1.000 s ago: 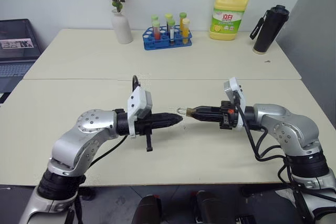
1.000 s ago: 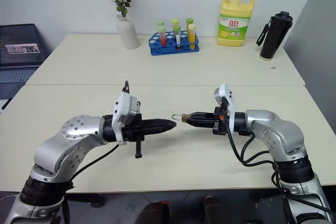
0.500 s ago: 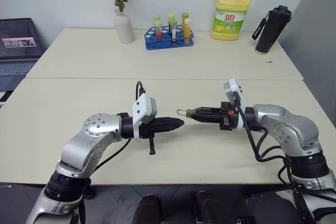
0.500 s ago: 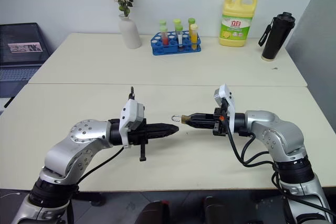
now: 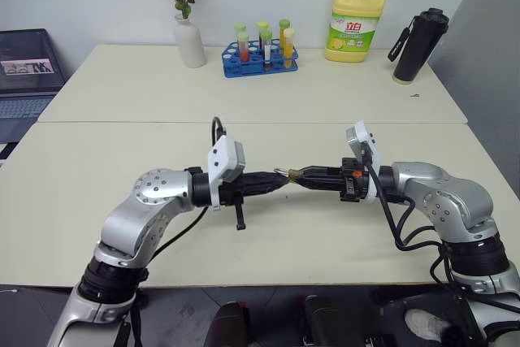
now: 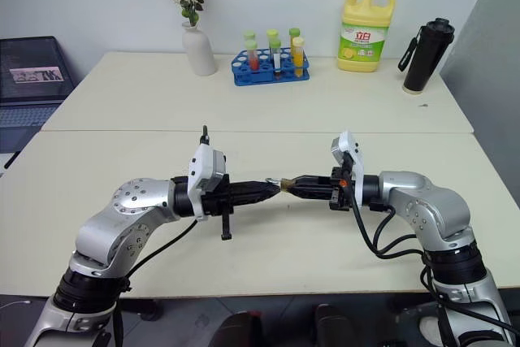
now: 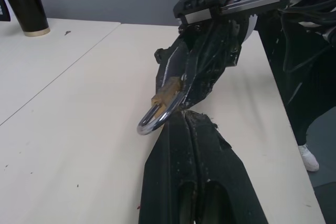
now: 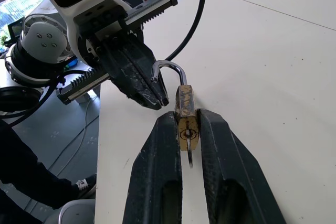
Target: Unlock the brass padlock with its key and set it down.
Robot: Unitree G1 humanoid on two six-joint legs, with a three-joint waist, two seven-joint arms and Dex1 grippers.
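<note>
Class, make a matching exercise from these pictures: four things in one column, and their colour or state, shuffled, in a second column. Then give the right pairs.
Things:
1. brass padlock
2. left end effector
3. detergent bottle
4. test tube rack

States:
A. blue, at the far side of the table
B. clamped between the right end effector's fingers
C. yellow, with a pump top
D. shut, tip at the padlock's shackle

Pairs: 1-B, 2-D, 3-C, 4-A

Setting: my lab or office workroom. Two plain cream counters (image 5: 122, 111) pushed together against a white wall. Along the far edge: blue rack of coloured test tubes (image 5: 261, 50), white vase of dried flowers (image 5: 188, 38), yellow pump bottle (image 5: 355, 18). Black flask (image 5: 416, 45) at the far right corner.
</note>
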